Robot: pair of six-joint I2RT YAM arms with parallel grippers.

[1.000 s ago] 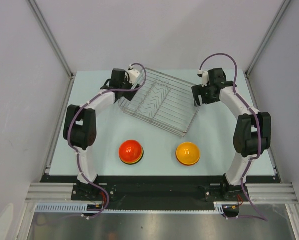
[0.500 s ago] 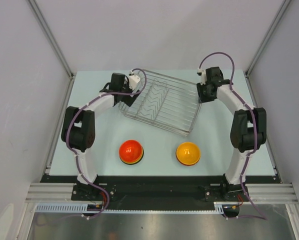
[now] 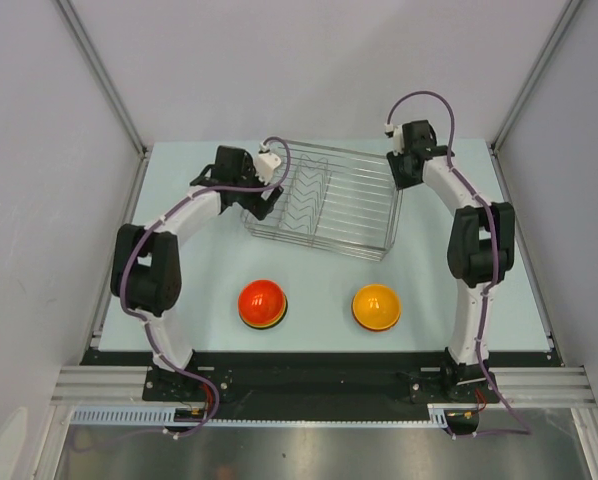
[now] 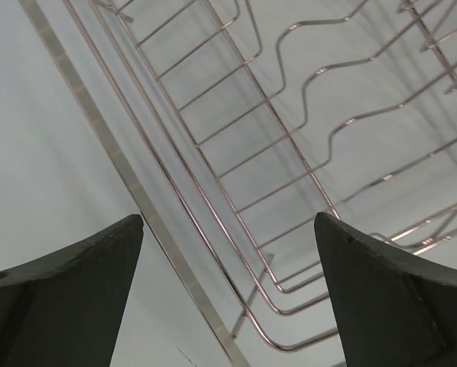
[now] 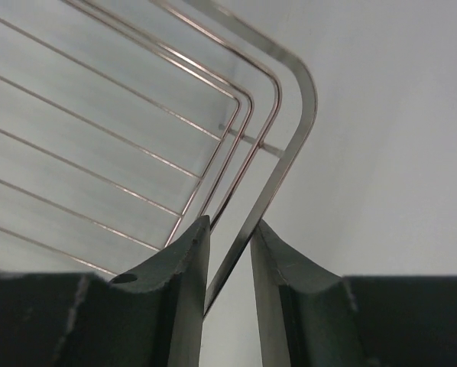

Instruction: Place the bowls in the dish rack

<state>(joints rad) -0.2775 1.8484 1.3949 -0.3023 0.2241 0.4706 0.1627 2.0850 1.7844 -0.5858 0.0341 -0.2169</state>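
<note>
The silver wire dish rack (image 3: pixel 329 205) stands at the back middle of the table. My right gripper (image 3: pixel 399 176) is at its far right corner. In the right wrist view it (image 5: pixel 231 229) is shut on the rack's flat rim (image 5: pixel 309 86). My left gripper (image 3: pixel 260 197) is at the rack's left side. In the left wrist view it (image 4: pixel 228 222) is open, with the rack's rim band (image 4: pixel 109 138) running between its wide-apart fingers right up against the left one. A red bowl (image 3: pixel 262 302) and an orange bowl (image 3: pixel 376 306) sit upside down at the front, apart from both grippers.
The red bowl rests on what looks like other bowls stacked under it. Grey walls close in the table at the back and both sides. Both arm bases sit on the black rail (image 3: pixel 309 375) at the near edge.
The rack has turned from a skewed pose to nearly square with the table, its right end swinging toward the back. The right gripper moved back with it; the left gripper stayed at the rack's left side.
</note>
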